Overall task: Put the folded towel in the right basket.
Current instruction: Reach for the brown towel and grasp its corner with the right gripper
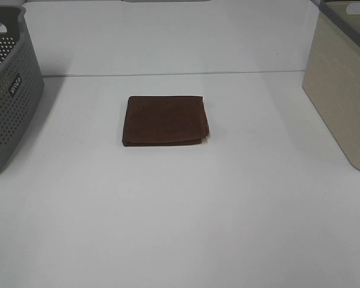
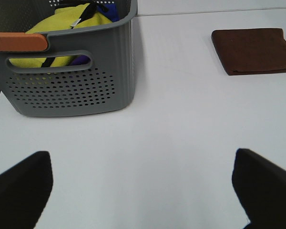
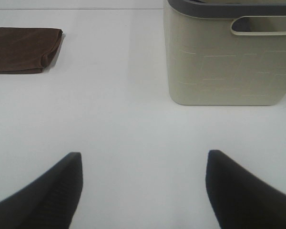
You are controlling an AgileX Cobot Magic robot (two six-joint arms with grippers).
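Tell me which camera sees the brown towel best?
The exterior high view. The folded brown towel lies whole in mid-picture, seen from above, with all its edges showing. Both wrist views show it farther off, low and slanted, and each one cuts off a little of it at the picture's edge.

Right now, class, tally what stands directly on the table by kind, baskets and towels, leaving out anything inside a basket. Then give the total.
Baskets: 2 (grey perforated basket, beige basket)
Towels: 1 (folded brown towel)
Total: 3
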